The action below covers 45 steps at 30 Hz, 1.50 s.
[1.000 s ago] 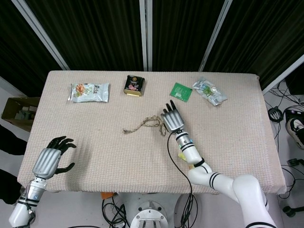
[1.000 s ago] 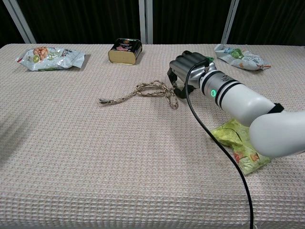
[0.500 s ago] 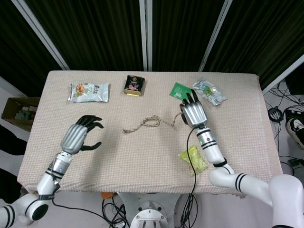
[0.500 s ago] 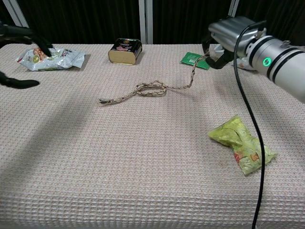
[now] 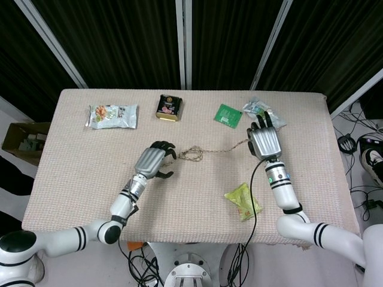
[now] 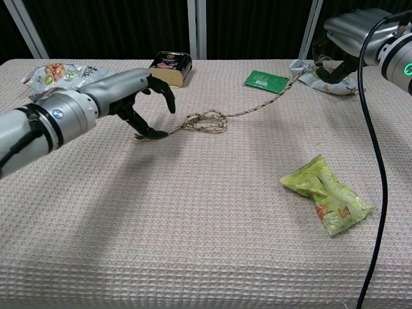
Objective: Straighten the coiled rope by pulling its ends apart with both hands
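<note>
Spanning the middle of the table (image 5: 72,179), the rope (image 6: 241,113) runs from a slack loop near the centre out toward the two o'clock corner, where the right hand (image 5: 264,140) has its far end pinched, fingers closed on the strand in the chest view. The other end lies flat at about nine o'clock from the loop, directly under the left hand (image 6: 132,96). That hand's fingers are spread and curled downward over the tail; its fingertips (image 6: 158,133) look to be touching or just above the rope, but I cannot tell whether they have closed on it.

The rope looks light, limp and rough-twisted, likely a natural fibre, so it should grip well and not slide through a pinch. Being soft, it will simply drag across the textured cloth unless both ends are held, and the loop should open easily under a gentle pull. The best hold is close to each tip, leaving the whole length free to draw straight.

A green snack bag (image 6: 325,195) lies at five o'clock from the loop, well apart from it.
</note>
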{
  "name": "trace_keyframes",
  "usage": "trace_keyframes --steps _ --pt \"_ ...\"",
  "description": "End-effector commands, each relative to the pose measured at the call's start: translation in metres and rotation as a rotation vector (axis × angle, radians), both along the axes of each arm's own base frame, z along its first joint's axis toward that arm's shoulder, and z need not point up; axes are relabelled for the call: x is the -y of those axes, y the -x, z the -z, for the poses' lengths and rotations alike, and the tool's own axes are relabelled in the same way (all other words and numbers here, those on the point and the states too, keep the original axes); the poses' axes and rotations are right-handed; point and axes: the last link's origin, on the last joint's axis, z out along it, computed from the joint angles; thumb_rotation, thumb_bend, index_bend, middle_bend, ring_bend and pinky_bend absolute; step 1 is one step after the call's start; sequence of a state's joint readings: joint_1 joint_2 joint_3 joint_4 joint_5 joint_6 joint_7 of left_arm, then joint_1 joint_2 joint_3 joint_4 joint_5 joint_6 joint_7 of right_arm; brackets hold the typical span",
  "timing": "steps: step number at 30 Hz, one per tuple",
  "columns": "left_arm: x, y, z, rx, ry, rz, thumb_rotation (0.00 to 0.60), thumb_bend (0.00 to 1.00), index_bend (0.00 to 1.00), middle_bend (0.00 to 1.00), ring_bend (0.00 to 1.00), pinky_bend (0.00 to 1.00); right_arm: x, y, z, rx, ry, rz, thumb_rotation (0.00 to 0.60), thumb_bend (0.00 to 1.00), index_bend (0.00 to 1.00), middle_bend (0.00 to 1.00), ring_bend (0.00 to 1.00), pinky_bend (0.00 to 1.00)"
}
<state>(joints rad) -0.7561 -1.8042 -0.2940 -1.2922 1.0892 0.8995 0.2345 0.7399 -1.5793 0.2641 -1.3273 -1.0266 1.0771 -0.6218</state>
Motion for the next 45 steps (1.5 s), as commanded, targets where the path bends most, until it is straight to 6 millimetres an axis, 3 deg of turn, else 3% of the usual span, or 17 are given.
trace_keyframes --steps 1,24,34,39,45 --pt "-0.005 -0.005 0.018 -0.038 0.004 -0.025 0.6 0.25 0.43 0.21 0.12 0.14 0.0 0.001 0.003 0.002 -0.006 0.001 0.6 0.57 0.63 0.35 0.1 0.08" --pt "-0.013 0.011 0.037 -0.087 -0.057 -0.12 0.6 0.35 0.51 0.2 0.12 0.13 0.001 0.008 0.007 0.023 -0.013 0.018 0.6 0.57 0.62 0.34 0.1 0.08" --pt "-0.012 0.012 0.038 -0.079 -0.063 -0.124 0.6 0.46 0.58 0.21 0.12 0.13 0.002 0.011 0.006 0.027 -0.01 0.021 0.6 0.57 0.62 0.34 0.1 0.08" --pt "-0.011 0.017 0.032 -0.043 -0.083 -0.141 0.6 0.5 0.61 0.23 0.12 0.13 0.001 0.014 0.002 0.028 -0.003 0.026 0.6 0.57 0.62 0.34 0.1 0.08" --pt "-0.005 0.044 -0.002 0.017 -0.137 -0.164 0.6 0.51 0.61 0.23 0.12 0.13 -0.006 0.023 -0.016 0.042 0.031 0.03 0.6 0.57 0.62 0.34 0.1 0.08"
